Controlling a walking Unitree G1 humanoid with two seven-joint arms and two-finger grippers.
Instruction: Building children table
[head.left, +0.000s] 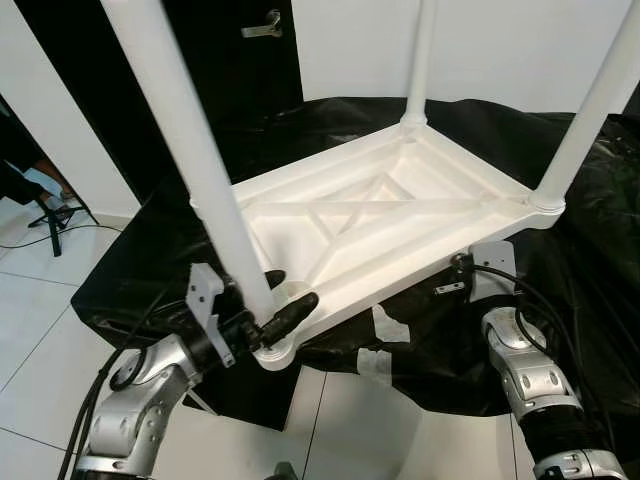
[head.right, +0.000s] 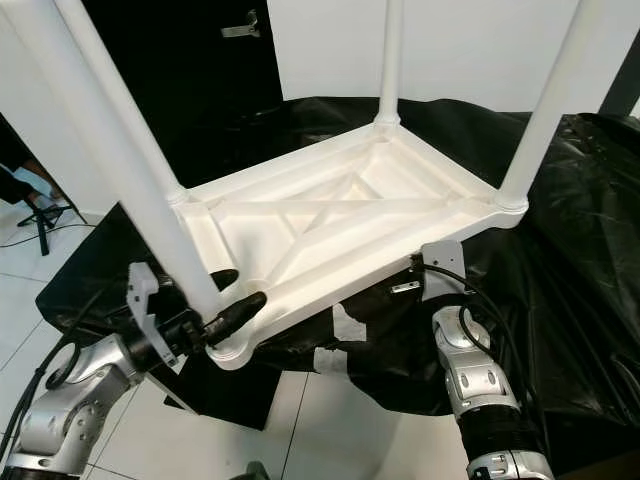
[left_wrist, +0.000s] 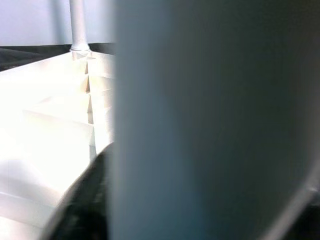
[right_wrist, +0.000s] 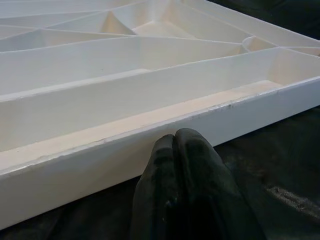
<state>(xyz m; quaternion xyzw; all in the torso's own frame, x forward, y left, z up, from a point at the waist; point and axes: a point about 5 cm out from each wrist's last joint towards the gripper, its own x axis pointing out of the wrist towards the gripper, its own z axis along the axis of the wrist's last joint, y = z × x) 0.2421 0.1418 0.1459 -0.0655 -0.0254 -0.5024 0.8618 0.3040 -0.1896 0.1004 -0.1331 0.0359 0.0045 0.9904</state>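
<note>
A white plastic table top (head.left: 400, 215) lies upside down on a black sheet, its ribbed underside facing up. White legs stand up from its corners: a near-left leg (head.left: 190, 140), a far-left leg, a far leg and a right leg (head.left: 590, 110). My left gripper (head.left: 285, 295) is shut on the near-left leg just above its socket, one black finger on each side of the leg. My right gripper (right_wrist: 175, 145) is shut with nothing in it, its tips touching the outer wall of the table's near rim (right_wrist: 150, 150). The right wrist (head.left: 492, 265) sits below the near-right corner.
The black sheet (head.left: 560, 300) covers a low platform, with bits of white tape (head.left: 388, 326) on its front. White tiled floor (head.left: 40, 320) lies to the left and front. A black door (head.left: 230, 60) stands behind. A stand's feet (head.left: 52, 215) and part of a person (head.left: 20, 165) are at far left.
</note>
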